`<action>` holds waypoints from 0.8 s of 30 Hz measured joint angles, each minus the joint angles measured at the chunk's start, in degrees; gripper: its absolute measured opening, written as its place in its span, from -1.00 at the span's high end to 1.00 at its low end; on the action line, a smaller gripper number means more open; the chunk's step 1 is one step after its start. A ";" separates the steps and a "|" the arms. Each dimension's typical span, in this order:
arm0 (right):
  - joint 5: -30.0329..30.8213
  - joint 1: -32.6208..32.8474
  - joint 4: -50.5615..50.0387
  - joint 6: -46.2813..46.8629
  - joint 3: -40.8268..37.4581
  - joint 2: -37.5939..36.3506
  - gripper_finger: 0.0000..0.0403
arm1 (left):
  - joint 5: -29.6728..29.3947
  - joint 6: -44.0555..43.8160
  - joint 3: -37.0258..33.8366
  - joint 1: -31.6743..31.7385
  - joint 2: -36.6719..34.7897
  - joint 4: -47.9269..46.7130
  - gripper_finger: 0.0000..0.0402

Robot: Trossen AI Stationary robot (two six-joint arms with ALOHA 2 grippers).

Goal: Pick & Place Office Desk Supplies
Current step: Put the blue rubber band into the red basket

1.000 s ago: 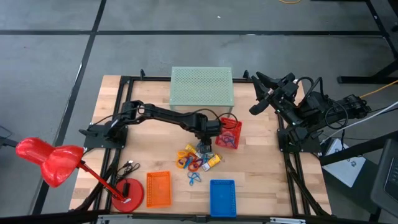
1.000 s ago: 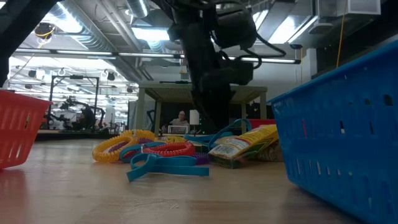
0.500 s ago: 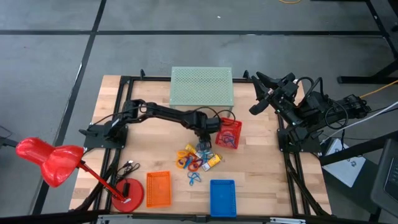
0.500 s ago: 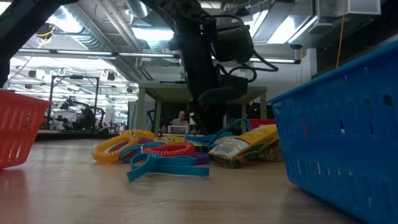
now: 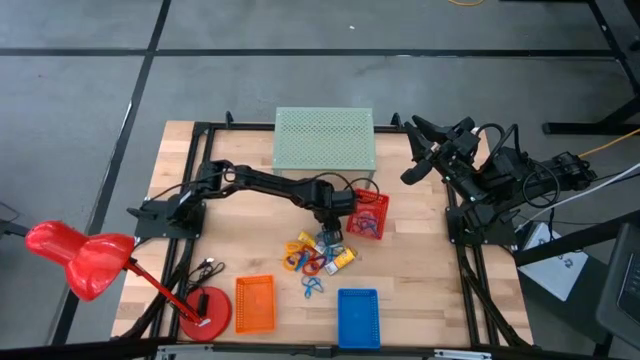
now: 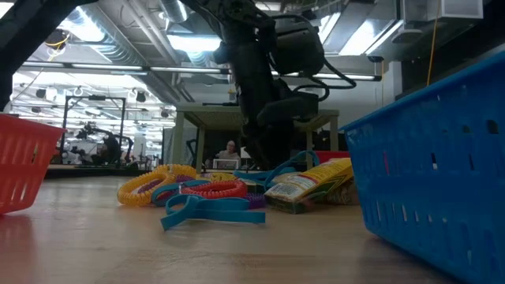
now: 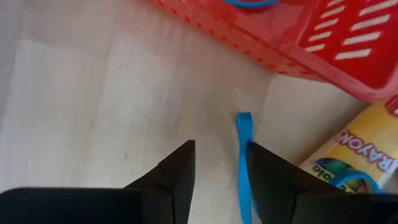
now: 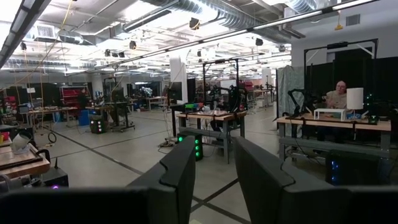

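Seen from above, the wooden desk (image 5: 250, 250) has a little heap of office desk supplies (image 5: 318, 256) near its middle. The heap has blue loop clips, a yellow ring, a red ring and small yellow packs, all tiny next to the baskets. One blue clip (image 5: 312, 287) lies by itself just in front of the heap. The left end effector (image 5: 326, 236) is down at the back edge of the heap, right beside a red basket (image 5: 368, 215) that has blue and red bits inside. An orange basket (image 5: 254, 303) and a blue basket (image 5: 358, 317) sit near the front edge. A pale green box (image 5: 324, 140) sits at the back, and a big red lamp (image 5: 85, 260) stands at the left front corner. The right end effector (image 5: 428, 140) is up off the desk at the right back corner.

From desk height, the heap shows a yellow ring (image 6: 150, 183), a red ring (image 6: 217, 188), a flat blue clip (image 6: 211, 210) and a yellow crayon pack (image 6: 309, 184). The dark left arm comes down behind them. The blue basket wall (image 6: 438, 158) fills the right side.

In the left wrist view, the two dark fingers (image 7: 180, 174) are a small way apart and hold nothing. A thin blue strip (image 7: 245, 149) lies on the wood just beside one finger, between the red basket and the crayon pack.

In the right wrist view, the fingers (image 8: 180, 171) are a little apart, holding nothing, and point out into the big room.
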 joint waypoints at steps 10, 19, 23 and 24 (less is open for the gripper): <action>-0.02 -0.02 0.01 0.24 0.00 0.00 0.43 | 3.37 -1.97 0.03 -0.46 -0.23 1.56 0.31; -0.04 0.00 0.00 0.44 0.00 0.02 0.43 | -2.20 -4.52 -0.43 -0.46 1.90 1.67 0.31; -0.23 0.00 -0.07 0.44 -0.01 0.02 0.43 | -3.13 -5.82 -0.33 -0.37 2.64 1.65 0.31; -0.23 0.00 0.01 0.44 -0.01 0.02 0.43 | -3.03 -5.84 -0.31 -0.36 2.83 1.65 0.31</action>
